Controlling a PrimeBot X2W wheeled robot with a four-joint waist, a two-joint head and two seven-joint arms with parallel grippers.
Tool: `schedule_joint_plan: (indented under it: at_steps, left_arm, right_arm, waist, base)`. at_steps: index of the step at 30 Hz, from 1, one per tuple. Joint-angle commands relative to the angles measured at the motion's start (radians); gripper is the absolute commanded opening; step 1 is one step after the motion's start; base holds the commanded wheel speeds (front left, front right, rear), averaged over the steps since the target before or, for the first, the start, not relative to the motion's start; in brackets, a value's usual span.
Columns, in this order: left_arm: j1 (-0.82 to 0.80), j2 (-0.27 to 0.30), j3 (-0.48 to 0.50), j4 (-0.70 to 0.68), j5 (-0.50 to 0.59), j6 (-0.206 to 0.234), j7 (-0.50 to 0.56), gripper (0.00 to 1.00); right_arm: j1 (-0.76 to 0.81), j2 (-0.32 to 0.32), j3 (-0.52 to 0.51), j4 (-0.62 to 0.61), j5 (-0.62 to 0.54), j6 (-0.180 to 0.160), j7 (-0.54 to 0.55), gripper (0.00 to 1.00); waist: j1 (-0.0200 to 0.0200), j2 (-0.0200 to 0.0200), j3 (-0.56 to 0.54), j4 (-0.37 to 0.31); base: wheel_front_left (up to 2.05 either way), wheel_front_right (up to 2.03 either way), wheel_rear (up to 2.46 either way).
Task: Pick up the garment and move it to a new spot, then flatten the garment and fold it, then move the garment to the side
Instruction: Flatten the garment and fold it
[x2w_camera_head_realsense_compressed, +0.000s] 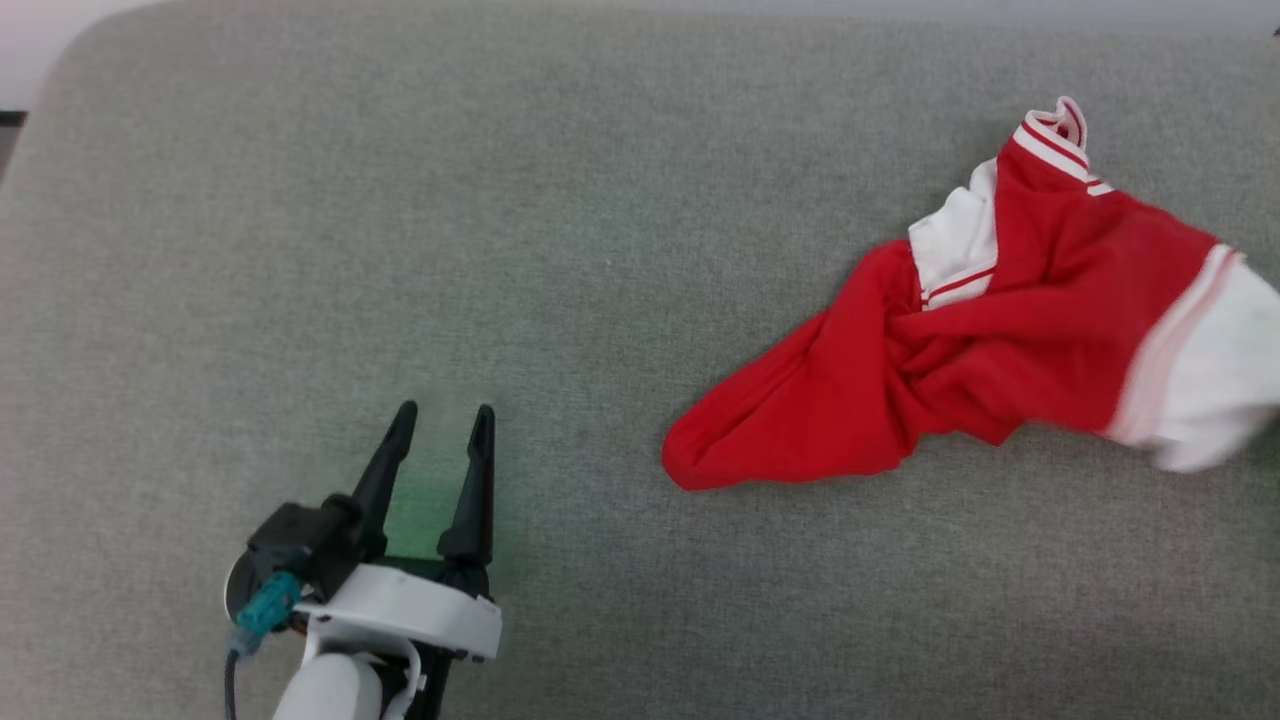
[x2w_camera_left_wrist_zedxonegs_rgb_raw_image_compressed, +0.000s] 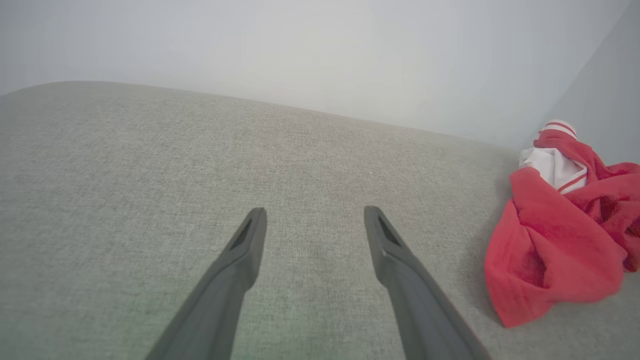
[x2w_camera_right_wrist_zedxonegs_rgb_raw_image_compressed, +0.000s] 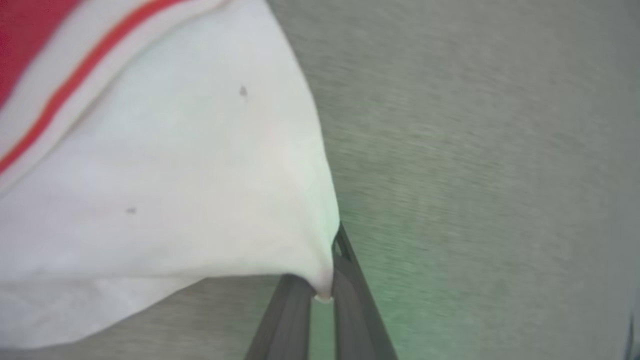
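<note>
Head view looks steeply down on the grey fabric surface (x2w_camera_head_realsense_compressed: 600, 200) from above, wide enough to take in the left gripper (x2w_camera_head_realsense_compressed: 445, 407) and most of the garment (x2w_camera_head_realsense_compressed: 1000, 330). Left wrist view sits low, facing along its jaws across that surface to a pale wall (x2w_camera_left_wrist_zedxonegs_rgb_raw_image_compressed: 300, 50), sharing the garment's red end with head view. Right wrist view: very close on the white sleeve (x2w_camera_right_wrist_zedxonegs_rgb_raw_image_compressed: 175, 175).

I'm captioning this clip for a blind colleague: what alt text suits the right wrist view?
The right gripper is shut on a corner of the garment, pinching its white sleeve, which spreads up and left to red-striped trim. A blurred grey cloth surface lies beyond, to the right.
</note>
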Motion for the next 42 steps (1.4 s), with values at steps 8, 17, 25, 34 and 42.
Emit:
schedule_joint_plan:
  at_steps: [8, 17, 25, 34, 42]
  left_arm:
    - [-0.072, 0.029, -0.044, 0.002, -0.009, -0.004, 0.000, 1.00]
    - [-0.178, 0.087, -0.129, 0.023, -0.022, -0.004, 0.000, 1.00]
    - [-0.408, 0.232, -0.376, 0.063, -0.123, -0.004, 0.053, 1.00]
    - [-0.744, 0.316, -0.619, 0.166, -0.603, -0.004, 0.556, 1.00]
    - [-0.980, 0.248, -0.608, 0.412, -0.870, 0.026, 0.991, 1.00]
  right_arm:
    - [-0.091, -0.121, -0.161, 0.176, -0.153, -0.003, -0.113, 0.00]
    - [-0.171, -0.041, -0.308, 0.324, -0.312, -0.003, -0.298, 1.00]
    - [-0.094, 0.029, -0.366, 0.253, -0.308, -0.003, -0.561, 1.00]
    - [0.029, 0.231, -0.289, -0.074, -0.082, -0.003, -0.761, 1.00]
    - [0.082, 0.309, -0.237, -0.204, -0.031, -0.003, -0.780, 1.00]
  waist:
    - [0.0000, 0.0000, 0.067, 0.004]
    - [0.0000, 0.0000, 0.067, -0.016]
    - [0.0000, 0.0000, 0.036, -0.118]
    - [0.0000, 0.0000, 0.050, -0.300]
    - [0.0000, 0.0000, 0.092, -0.423]
  base:
    - [0.00, 0.00, 0.00]
    - [0.00, 0.00, 0.00]
    - [0.00, 0.00, 0.00]
    - [0.00, 0.00, 0.00]
    - [0.00, 0.00, 0.00]
